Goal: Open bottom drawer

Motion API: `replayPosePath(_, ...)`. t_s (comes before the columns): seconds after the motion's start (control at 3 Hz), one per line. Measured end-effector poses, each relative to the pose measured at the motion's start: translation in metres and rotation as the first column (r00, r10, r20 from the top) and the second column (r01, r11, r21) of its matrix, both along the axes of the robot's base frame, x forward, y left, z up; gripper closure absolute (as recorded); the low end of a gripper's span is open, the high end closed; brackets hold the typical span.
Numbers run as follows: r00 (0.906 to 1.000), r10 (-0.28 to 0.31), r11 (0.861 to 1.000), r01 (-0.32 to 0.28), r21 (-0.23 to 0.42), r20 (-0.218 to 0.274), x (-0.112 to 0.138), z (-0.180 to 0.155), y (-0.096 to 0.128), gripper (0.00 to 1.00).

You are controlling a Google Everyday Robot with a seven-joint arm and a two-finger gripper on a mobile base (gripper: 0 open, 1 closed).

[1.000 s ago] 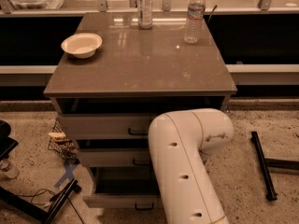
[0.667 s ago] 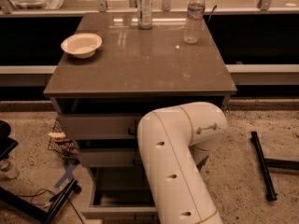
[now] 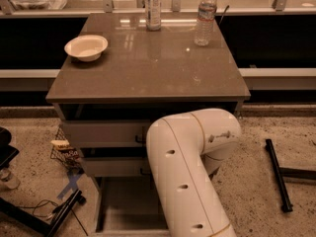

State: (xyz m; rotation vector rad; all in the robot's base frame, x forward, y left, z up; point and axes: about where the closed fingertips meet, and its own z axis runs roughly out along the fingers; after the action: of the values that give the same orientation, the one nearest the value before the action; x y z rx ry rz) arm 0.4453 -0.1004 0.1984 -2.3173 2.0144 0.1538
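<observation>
Robot at the cabinet (image 3: pixel 148 68): the bottom drawer (image 3: pixel 123 204) is standing pulled out at floor level beneath the middle drawer (image 3: pixel 113 167), its pale inside showing. The white arm (image 3: pixel 185 172) is bending across the cabinet's front right, hiding the gripper behind it, so whether the claw is holding anything cannot be told. A bowl (image 3: pixel 86 47) and a water bottle (image 3: pixel 205 15) are sitting on top.

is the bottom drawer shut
No, the bottom drawer stands pulled out, its pale inside showing; the gripper is hidden behind the white arm.

Countertop (image 3: pixel 148 75): bowl (image 3: pixel 86 47), two bottles (image 3: pixel 153 8) (image 3: pixel 205 17); gripper hidden
</observation>
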Motion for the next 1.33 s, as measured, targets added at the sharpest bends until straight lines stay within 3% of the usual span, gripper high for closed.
replayPosePath(0.67, 0.9994, -0.007, 0.999, 0.006, 0.041, 0.033, 0.004, -0.032, 0.005, 1.0)
replayPosePath(1.0, 0.9986, -0.043, 0.994, 0.039, 0.106, 0.032, -0.016, -0.062, 0.0, 1.0)
replayPosePath(1.33, 0.9973, -0.073, 0.991, 0.072, 0.112, 0.011, -0.033, -0.078, -0.01, 1.0)
